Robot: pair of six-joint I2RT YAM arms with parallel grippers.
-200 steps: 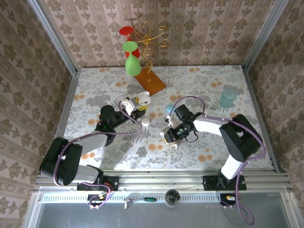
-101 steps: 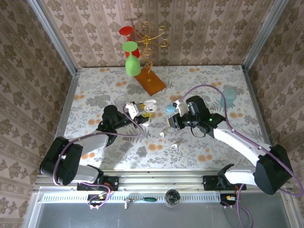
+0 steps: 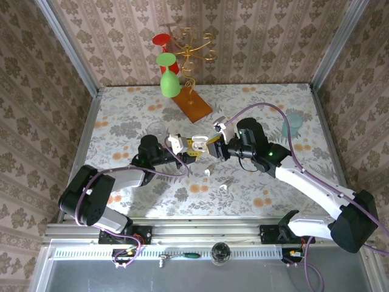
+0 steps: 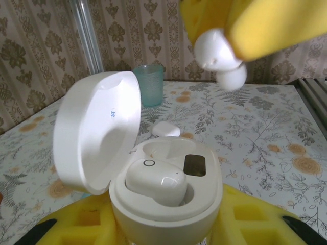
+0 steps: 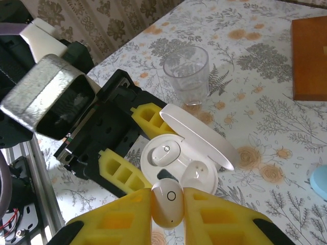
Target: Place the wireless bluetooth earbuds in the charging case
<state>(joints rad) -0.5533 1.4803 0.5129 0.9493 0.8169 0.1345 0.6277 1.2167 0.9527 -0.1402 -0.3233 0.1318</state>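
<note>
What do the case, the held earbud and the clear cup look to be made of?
The case: white plastic, it seems, smooth with soft highlights. The held earbud: likely glossy white plastic, with a bright sheen. The cup: clear plastic or glass, I cannot tell; the tablecloth shows through.

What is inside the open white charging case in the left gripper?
One white earbud sits in one well of the charging case; the other well is empty. The seated earbud covers its well's floor. The right gripper holds a second earbud above.
</note>
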